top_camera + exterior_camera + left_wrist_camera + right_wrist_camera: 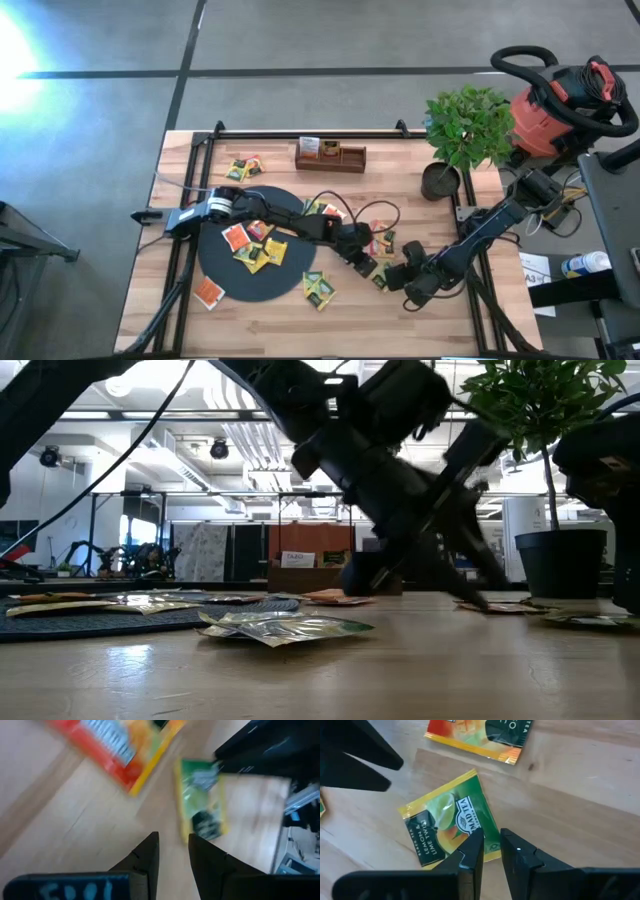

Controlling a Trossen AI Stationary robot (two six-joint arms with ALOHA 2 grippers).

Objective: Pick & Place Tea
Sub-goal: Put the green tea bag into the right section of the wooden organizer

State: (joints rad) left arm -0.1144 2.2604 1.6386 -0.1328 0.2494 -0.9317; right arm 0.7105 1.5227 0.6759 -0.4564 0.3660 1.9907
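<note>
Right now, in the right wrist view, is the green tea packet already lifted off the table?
No. The green tea packet lies flat on the wooden table, with the right end effector poised just over its edge.

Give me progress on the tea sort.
Done: a few packets stand in the brown wooden compartment tray. In hand: the right gripper is low over a green square tea packet, fingers narrowly apart; the left gripper is nearby, empty. Left: many packets on the black round mat and table.
</note>
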